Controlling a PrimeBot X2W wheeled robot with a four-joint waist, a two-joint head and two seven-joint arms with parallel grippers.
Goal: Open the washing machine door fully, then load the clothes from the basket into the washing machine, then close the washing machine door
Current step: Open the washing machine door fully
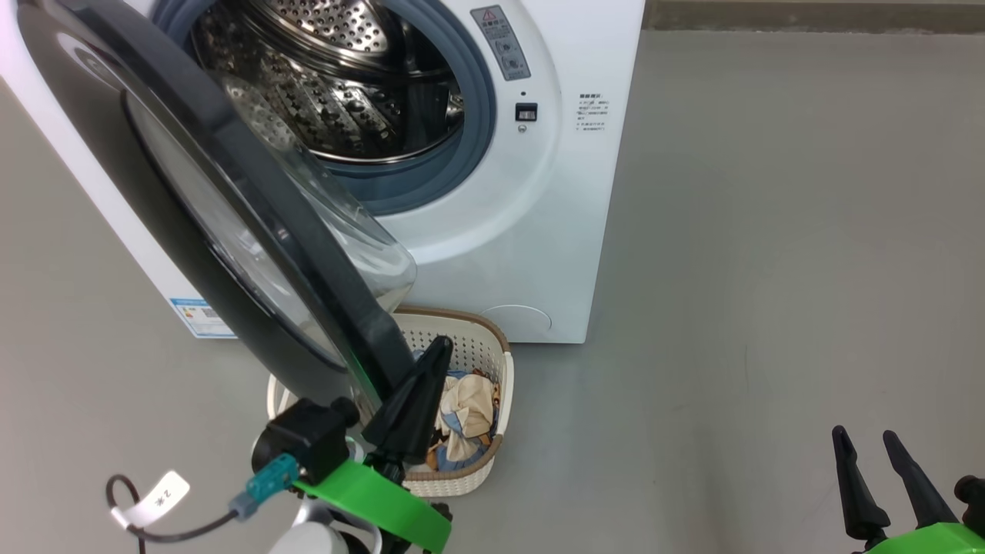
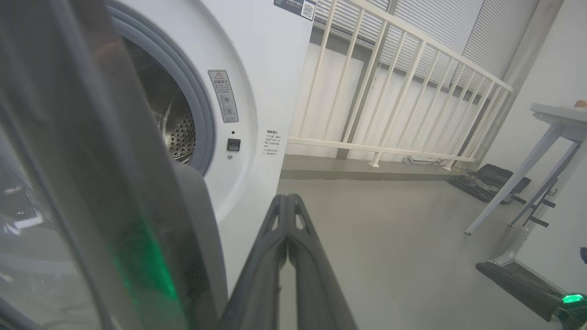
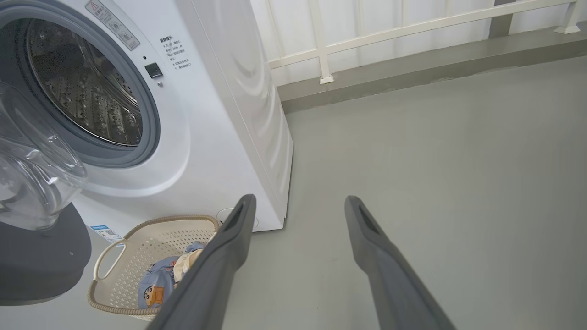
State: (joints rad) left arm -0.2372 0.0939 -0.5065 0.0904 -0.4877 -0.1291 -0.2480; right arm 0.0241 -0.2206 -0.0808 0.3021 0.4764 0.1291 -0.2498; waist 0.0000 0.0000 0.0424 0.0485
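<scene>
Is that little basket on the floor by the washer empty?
No, the basket has the clothes lying in it, a light blue piece and a cream one.

1. Just left of the left arm's fingers (image 1: 419, 392), the large round black washing machine door (image 1: 300, 254) is glossy; its bulging centre bowl (image 1: 346, 231) is clear, smooth glass.
2. Beyond those fingers, the big white washing machine (image 1: 508, 254) has a smooth, faintly shiny shell, a bright perforated steel drum (image 1: 323, 85) and a matt grey-blue rubber ring (image 1: 473, 131).
3. Right behind them, the small cream basket (image 1: 477, 350) is perforated plastic with a brown woven-look rim; the light blue and cream clothes (image 1: 465, 412) are soft, crumpled cloth.
4. The left arm's fingers and the right arm's fingers (image 1: 854, 477) look like dark matt plastic.
5. Under them, the grey floor (image 1: 769, 269) is smooth and matt.
</scene>
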